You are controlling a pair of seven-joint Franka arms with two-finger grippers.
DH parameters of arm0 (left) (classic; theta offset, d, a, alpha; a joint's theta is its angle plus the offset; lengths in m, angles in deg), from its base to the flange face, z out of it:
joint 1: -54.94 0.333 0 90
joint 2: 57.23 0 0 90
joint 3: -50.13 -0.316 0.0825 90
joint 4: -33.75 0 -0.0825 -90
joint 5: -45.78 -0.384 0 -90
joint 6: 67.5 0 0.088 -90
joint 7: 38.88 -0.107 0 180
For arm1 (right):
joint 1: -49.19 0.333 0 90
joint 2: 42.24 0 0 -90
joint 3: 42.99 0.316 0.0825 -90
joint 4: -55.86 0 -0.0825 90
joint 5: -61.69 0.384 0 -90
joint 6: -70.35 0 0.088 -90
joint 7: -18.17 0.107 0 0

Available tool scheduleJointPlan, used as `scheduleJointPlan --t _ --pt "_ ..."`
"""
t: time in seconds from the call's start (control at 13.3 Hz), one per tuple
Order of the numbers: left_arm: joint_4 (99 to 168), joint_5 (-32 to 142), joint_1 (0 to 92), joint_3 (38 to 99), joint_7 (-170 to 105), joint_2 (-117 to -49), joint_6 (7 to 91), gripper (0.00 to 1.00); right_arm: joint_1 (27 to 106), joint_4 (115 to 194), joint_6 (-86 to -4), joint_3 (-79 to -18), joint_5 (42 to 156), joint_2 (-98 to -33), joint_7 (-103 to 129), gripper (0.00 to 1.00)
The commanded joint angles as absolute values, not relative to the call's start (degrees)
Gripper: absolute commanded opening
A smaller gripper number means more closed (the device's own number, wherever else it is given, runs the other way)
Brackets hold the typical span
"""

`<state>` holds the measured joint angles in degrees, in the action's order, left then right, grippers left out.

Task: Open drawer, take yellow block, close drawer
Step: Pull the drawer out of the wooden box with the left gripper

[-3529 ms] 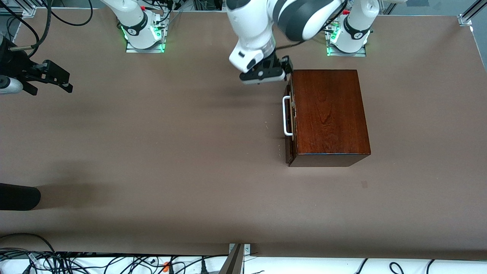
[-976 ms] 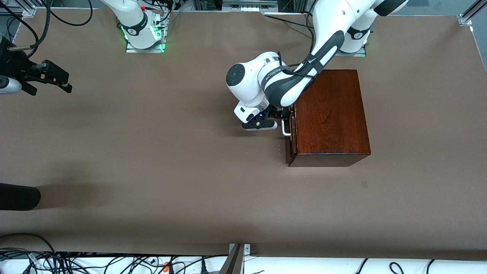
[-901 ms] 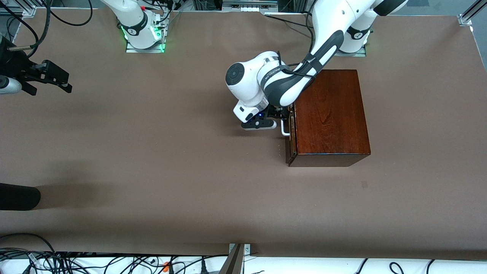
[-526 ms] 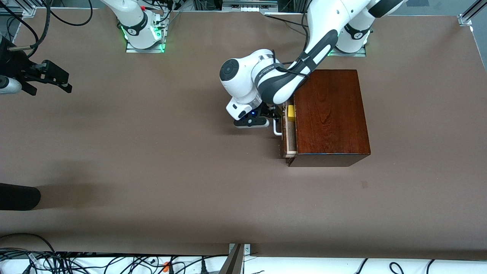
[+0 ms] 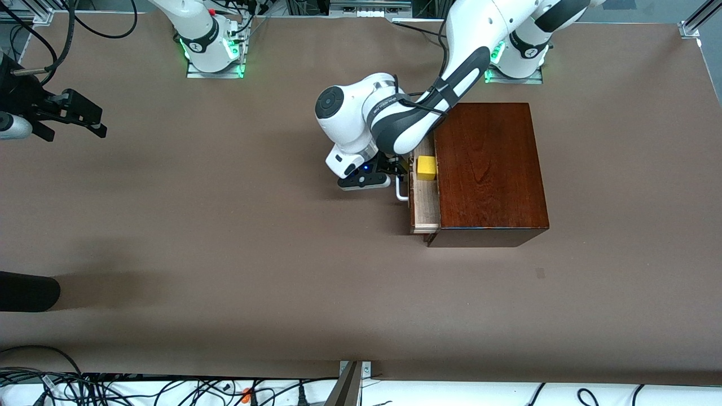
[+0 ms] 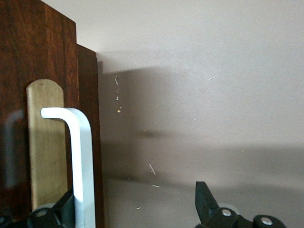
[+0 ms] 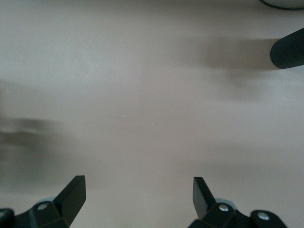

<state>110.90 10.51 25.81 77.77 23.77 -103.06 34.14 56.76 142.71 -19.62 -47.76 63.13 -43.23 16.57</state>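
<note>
The dark reddish-brown wooden box [image 5: 488,169] stands toward the left arm's end of the table. Its drawer [image 5: 424,210] is pulled partly out, showing the pale wood inside. The yellow block [image 5: 426,167] lies in the drawer, close to the box's opening. My left gripper [image 5: 393,176] is at the white loop handle [image 5: 400,190]. In the left wrist view the left gripper [image 6: 135,194] is open, and one of its fingers [image 6: 64,206] is tucked against the handle [image 6: 80,161]. My right gripper [image 5: 84,121] waits open over the right arm's end of the table, nothing between its fingers [image 7: 71,192].
A black rounded object [image 5: 28,291] juts in at the right arm's end of the table, nearer the front camera; it also shows in the right wrist view [image 7: 287,47]. Cables [image 5: 113,386] run along the table's front edge. Brown tabletop [image 5: 254,237] spreads in front of the drawer.
The left gripper has moved toward the right arm's end with the handle, sliding the drawer farther out; more of the yellow block shows. The right arm has not moved.
</note>
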Motion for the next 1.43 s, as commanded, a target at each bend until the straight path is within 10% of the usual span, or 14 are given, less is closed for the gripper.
scheduleJointPlan --t 0.0,1.35 --pt "104.60 11.59 22.07 78.78 25.72 -107.33 35.51 1.00 56.57 141.82 -18.95 -47.74 63.62 -43.39 16.85 1.00" --pt "97.12 13.17 20.48 78.78 25.72 -109.70 35.69 1.00 56.66 141.82 -18.78 -47.74 63.53 -43.39 16.94 1.00"
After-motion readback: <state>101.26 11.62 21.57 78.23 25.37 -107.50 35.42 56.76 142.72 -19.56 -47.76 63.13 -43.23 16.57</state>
